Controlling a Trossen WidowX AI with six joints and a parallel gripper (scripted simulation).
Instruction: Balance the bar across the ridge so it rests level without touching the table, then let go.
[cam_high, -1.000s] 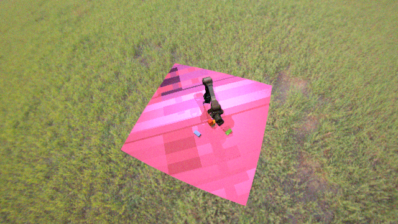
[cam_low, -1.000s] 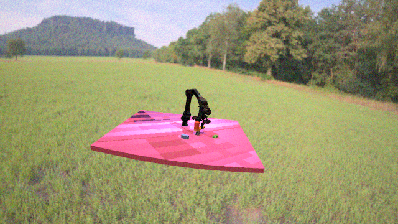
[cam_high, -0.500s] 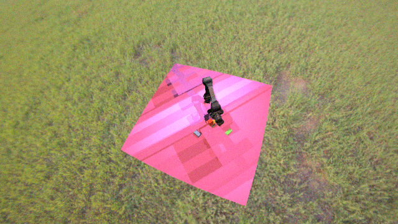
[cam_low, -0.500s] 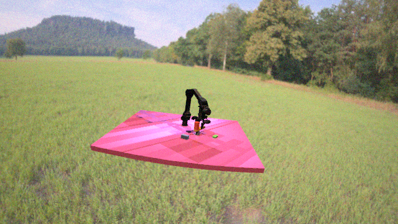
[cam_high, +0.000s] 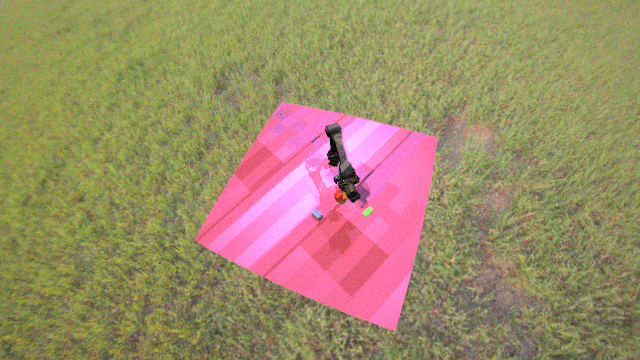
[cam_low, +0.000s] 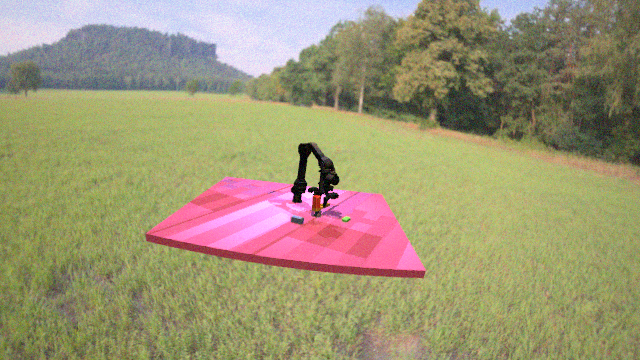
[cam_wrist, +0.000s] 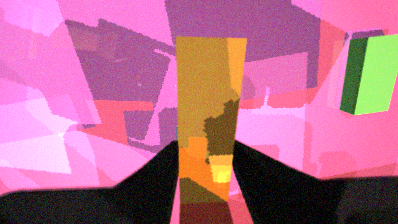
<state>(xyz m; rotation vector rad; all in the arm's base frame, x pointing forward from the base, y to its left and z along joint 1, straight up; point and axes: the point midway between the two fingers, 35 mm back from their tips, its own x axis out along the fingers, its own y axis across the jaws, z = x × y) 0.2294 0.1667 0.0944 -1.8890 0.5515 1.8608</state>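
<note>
The orange and yellow bar (cam_high: 340, 196) (cam_low: 316, 202) (cam_wrist: 204, 90) is between the fingertips of my gripper (cam_wrist: 204, 146), which is shut on it. In the wrist view the bar runs up the middle of the picture, away from the fingers. In the exterior view a small dark piece (cam_low: 316, 214), perhaps the ridge, shows just under the bar. The bar hides most of what lies below it, so I cannot tell whether they touch or whether the bar is level.
A blue-grey block (cam_high: 317, 214) (cam_low: 297, 219) lies on the pink patterned table (cam_high: 400, 300) (cam_low: 200, 245) to one side of the bar. A bright green block (cam_high: 367, 211) (cam_low: 346, 219) (cam_wrist: 377, 75) lies on the other side, at the right in the wrist view.
</note>
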